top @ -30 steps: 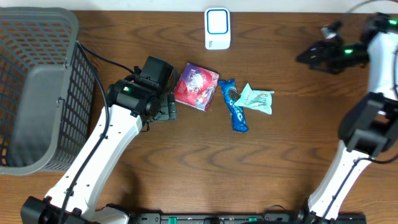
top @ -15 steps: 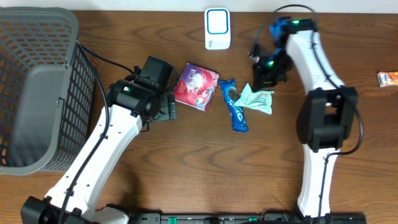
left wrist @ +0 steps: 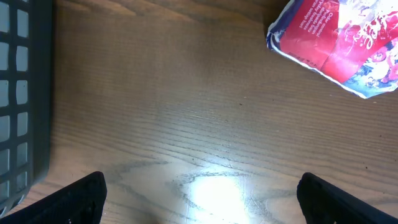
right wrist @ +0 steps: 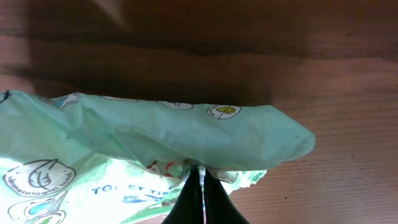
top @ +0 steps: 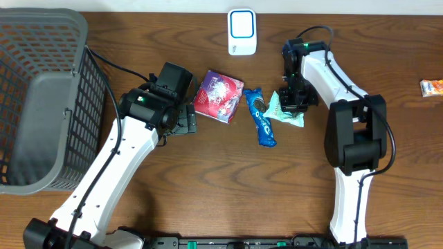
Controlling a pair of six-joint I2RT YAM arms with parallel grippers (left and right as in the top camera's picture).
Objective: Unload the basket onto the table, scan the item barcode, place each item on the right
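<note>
under the right gripper [right wrist: 198, 190] the green packet [right wrist: 155, 134], touching one blue packet [top: 261, 121], is part covered and cut off by the wrist frame. its jaws are pressed together at the packet's edge; whether they catch film i cannot tell. left gripper [left wrist: 199, 196] is spread near one red packet [left wrist: 339, 43]; one scanner [top: 242, 31], one basket [top: 41, 41], one orange item [top: 432, 87] clipped at the edge.

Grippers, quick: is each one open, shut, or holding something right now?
Left gripper: open, empty, above the table near the red packet.
Right gripper: shut, pinching the green packet.
</note>
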